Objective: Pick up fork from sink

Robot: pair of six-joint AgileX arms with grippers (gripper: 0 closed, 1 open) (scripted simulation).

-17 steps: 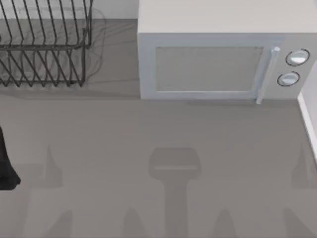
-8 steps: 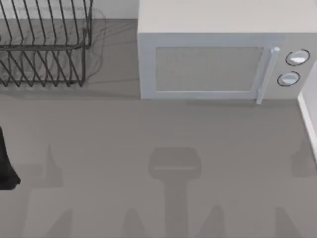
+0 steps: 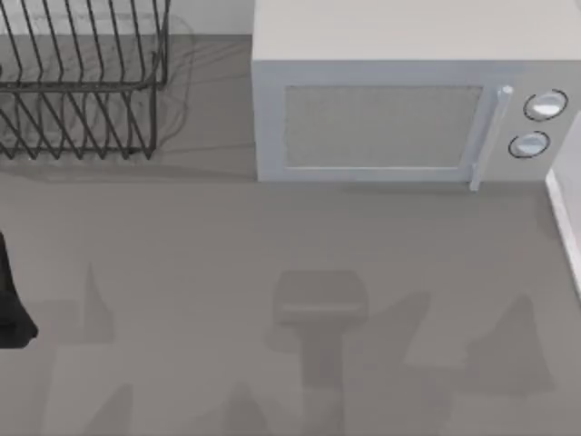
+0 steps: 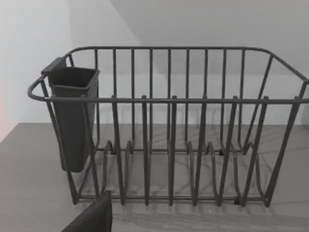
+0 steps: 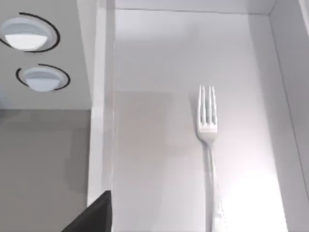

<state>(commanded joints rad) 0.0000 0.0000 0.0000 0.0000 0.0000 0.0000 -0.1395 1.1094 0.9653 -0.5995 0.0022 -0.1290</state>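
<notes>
Watch the shadows on the flat grey surface (image 3: 182, 236): on the top view's right half they have spread and slid inward over the last second, while those on the left half have not budged. That suggests your right arm is swinging overhead to line up on the sink, and the left arm (image 3: 11, 309) sits parked at the left edge, its camera facing the dark wire dish rack (image 4: 169, 145). The approach looks under way, but nothing is grasped yet. A dark sliver of the right end effector (image 5: 94, 217) shows in its own wrist view, and you cannot tell whether it is released or clenched; the same goes for the left end effector (image 4: 94, 217). The slender, shiny silver metal fork (image 5: 208, 145) lies flat on the floor of the pale steel sink basin (image 5: 145, 145), ahead of and below the right end effector, past the side of the white boxy microwave (image 3: 381, 118) with its two round knobs (image 5: 29, 34). Its long axis runs parallel to the basin's side walls: tines point away from the end effector toward the far wall, handle trailing back toward it.
</notes>
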